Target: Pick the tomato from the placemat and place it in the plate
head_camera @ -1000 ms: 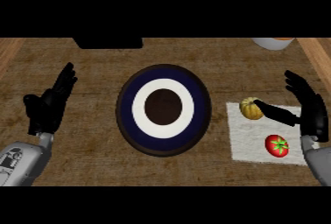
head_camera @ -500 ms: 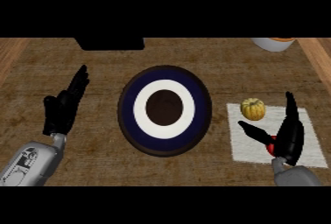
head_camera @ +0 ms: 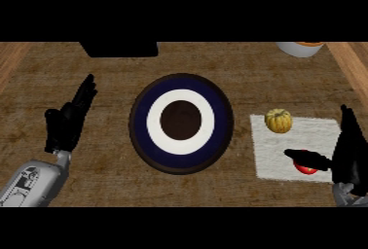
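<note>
Since half a second earlier, the right hand (head_camera: 350, 151) had edged a little further toward the right edge of the view, and its thumb now reached across the tomato (head_camera: 307, 167), hiding the fruit's upper part. That tomato, red, lay on the white placemat (head_camera: 287, 146) near the middle of its lower part, only its lower portion showing beneath the thumb. Fingers of the right hand stood straight and pressed together, pointing up the view just right of the tomato, while the thumb stuck out leftward; nothing showed them curled round the fruit. Near the mat's upper edge sat a small yellow, ribbed gourd (head_camera: 279, 120), well apart from the tomato. Left of the placemat, on the brown counter (head_camera: 108, 160), lay the plate (head_camera: 181, 123), with a dark rim, a navy band, a white ring and a dark brown centre. Beyond it, at the view's left, the left hand (head_camera: 67, 122) rested open, fingers straight and together, pointing up. A white bowl (head_camera: 300, 48) showed at the top right edge, and a black object (head_camera: 119, 48) at the top left.
</note>
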